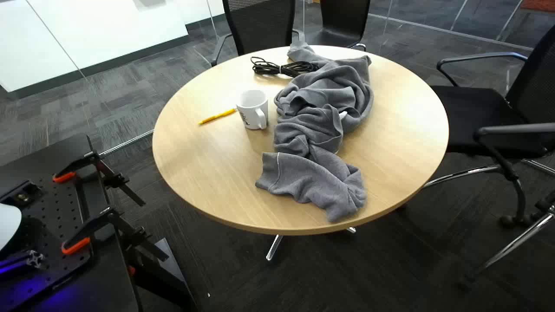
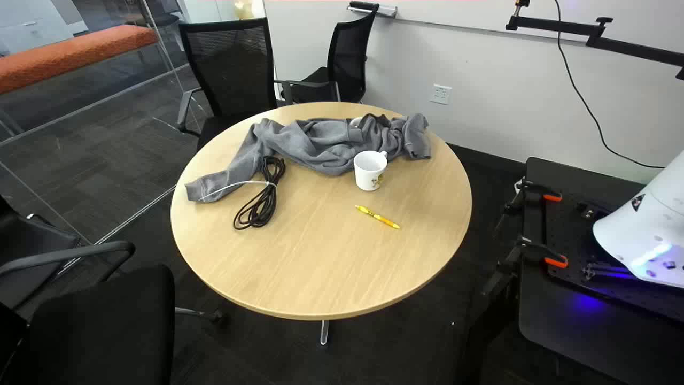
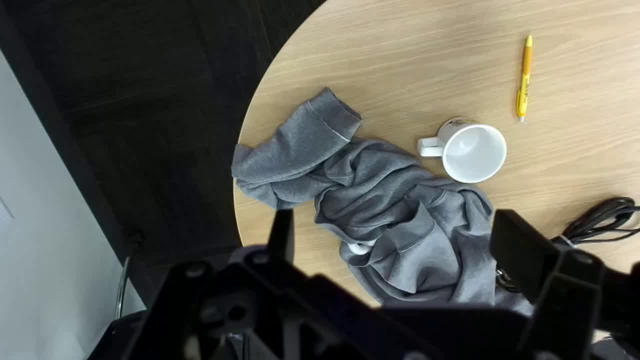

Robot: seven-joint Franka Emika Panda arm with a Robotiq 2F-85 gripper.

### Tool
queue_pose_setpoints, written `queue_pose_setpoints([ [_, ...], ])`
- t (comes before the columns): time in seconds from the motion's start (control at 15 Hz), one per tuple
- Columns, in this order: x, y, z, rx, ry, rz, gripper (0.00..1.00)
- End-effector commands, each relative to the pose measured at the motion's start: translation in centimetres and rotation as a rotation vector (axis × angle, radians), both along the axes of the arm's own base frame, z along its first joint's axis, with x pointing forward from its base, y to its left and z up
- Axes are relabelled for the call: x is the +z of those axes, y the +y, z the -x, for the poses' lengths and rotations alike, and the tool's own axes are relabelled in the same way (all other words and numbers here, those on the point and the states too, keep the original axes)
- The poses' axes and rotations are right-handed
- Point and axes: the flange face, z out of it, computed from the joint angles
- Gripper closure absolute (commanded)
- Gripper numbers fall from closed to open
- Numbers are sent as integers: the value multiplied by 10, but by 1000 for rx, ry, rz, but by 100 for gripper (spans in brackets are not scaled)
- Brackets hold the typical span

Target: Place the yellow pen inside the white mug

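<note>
Wrist view shows my claw (image 3: pixel 394 225) along the bottom of the frame, fingers spread wide with nothing pinched, the grey sweatshirt (image 3: pixel 422 237) showing in the gap between them. The yellow pen (image 3: pixel 524 75) lies flat at upper right on the round table (image 3: pixel 410 60), near the white mug (image 3: pixel 470 150) but not touching it; the mug stands upright below and left of the pen, handle to the left. I judge the step in hand to be the reach for the pen. I should travel up and right in the frame, high enough to clear the mug's rim, then come down over the barrel. It runs almost top to bottom here and my fingers would meet sideways, so little twist seems called for. Something this slim wants fingertips nearly grazing the table, and an off-centre pinch should leave a free end to tip into the mug; a loose one could let it roll or swivel. It is bright yellow with an orange stretch in its upper half, dark marks near the middle that I can't read, and a clip toward its pale lower end.
</note>
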Motion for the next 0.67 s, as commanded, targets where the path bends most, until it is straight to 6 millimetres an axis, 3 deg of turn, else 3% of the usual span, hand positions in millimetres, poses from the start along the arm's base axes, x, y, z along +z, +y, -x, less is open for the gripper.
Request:
queue_pose_setpoints([
  [0.0,1,0,0,0,1,0,0],
  [0.27,1,0,0,0,0,0,0],
  [0.6,-10,28,-6,43,-11,43,0],
])
